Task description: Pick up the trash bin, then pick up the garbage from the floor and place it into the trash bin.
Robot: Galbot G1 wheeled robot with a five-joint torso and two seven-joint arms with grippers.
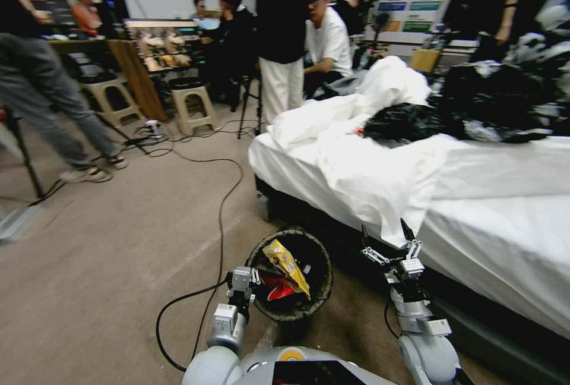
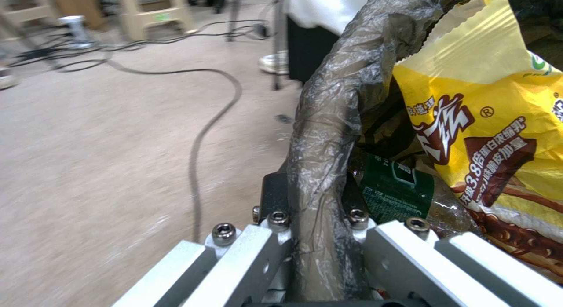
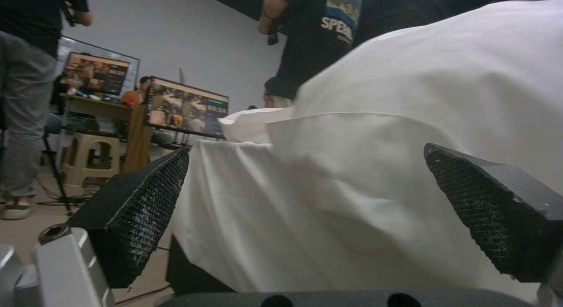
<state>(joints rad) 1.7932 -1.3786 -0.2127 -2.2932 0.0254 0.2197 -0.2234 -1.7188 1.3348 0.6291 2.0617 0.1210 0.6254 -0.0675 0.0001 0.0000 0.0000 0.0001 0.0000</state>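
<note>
Left gripper [image 2: 316, 219] pinches the trash bin [image 1: 291, 281] rim to carry it; right gripper [image 1: 389, 236] hangs wide open, empty, beside it.

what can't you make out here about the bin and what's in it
- Trash bin lower body: head view, hidden beneath its own rim and liner.
- Litter under the yellow snack wrapper: head view, covered by it and a red wrapper.
- Green-labelled item: left wrist view, half hidden behind the rim gripped by the left gripper.
- Floor beyond the right gripper: right wrist view, blocked by the white bedsheet.
</note>
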